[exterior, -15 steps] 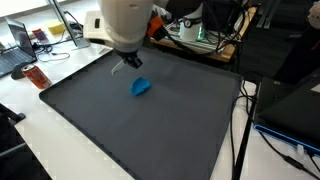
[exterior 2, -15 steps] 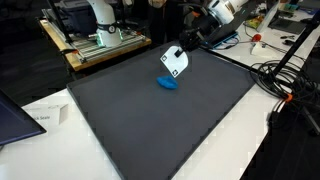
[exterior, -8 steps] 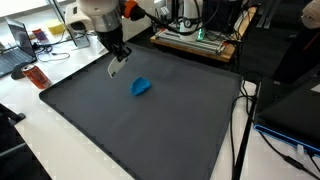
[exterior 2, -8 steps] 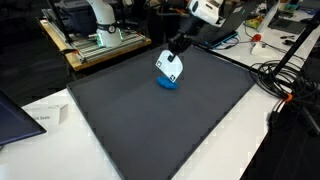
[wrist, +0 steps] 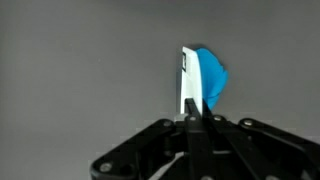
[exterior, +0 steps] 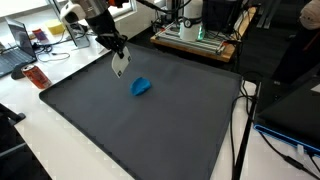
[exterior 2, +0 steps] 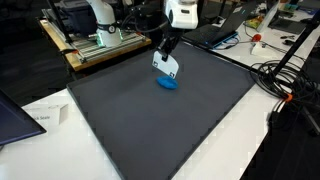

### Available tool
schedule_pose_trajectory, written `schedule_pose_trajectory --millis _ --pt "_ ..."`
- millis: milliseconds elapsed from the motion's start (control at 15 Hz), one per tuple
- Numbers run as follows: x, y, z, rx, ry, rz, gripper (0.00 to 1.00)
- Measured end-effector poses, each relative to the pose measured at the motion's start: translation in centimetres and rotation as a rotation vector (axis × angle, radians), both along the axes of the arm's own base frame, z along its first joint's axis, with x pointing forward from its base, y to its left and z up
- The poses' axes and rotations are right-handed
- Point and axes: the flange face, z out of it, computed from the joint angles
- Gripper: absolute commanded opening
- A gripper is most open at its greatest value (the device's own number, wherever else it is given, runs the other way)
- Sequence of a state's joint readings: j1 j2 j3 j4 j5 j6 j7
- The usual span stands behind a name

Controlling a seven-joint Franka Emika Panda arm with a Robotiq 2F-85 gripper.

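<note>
My gripper (exterior: 120,62) is shut on a thin white card (exterior: 121,66) and holds it above the dark grey mat (exterior: 150,130). A small blue object (exterior: 142,87) lies on the mat, just beside and below the card. In the other exterior view the gripper (exterior 2: 164,58) holds the card (exterior 2: 167,67) right above the blue object (exterior 2: 168,84). In the wrist view the card (wrist: 187,85) stands edge-on between the shut jaws of the gripper (wrist: 192,118), with the blue object (wrist: 212,78) behind it.
The mat (exterior 2: 160,135) covers most of a white table. A red can (exterior: 37,77) and a laptop (exterior: 14,52) sit off one mat edge. Cables (exterior 2: 285,85), part of a white robot arm and equipment racks (exterior 2: 100,40) ring the table.
The arm has swung left along the mat's far side with the white card in its grip. The blue object has not moved.
</note>
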State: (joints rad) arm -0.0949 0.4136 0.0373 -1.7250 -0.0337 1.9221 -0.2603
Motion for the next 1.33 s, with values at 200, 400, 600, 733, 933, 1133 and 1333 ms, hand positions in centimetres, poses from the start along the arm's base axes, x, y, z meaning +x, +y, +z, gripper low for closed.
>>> schedule_pose_trajectory --millis 200,400,600,733,933,1133,1333 --pt "-0.2 -1.2 0.0 0.136 -0.014 0.067 0.01" --pt "-0.3 -1.9 -0.1 0.259 -0.033 0.154 0.01" --pt "-0.8 -2.3 -0.6 0.383 -0.03 0.24 0.01" --pt "-1.3 -2.5 -1.2 0.461 -0.016 0.298 0.01" --pt "-1.8 -3.1 -2.6 0.558 0.018 0.353 0.04" --pt "-1.6 -3.3 -3.3 0.575 0.024 0.361 0.04" --pt "-1.5 -3.3 -3.2 0.576 0.023 0.363 0.01"
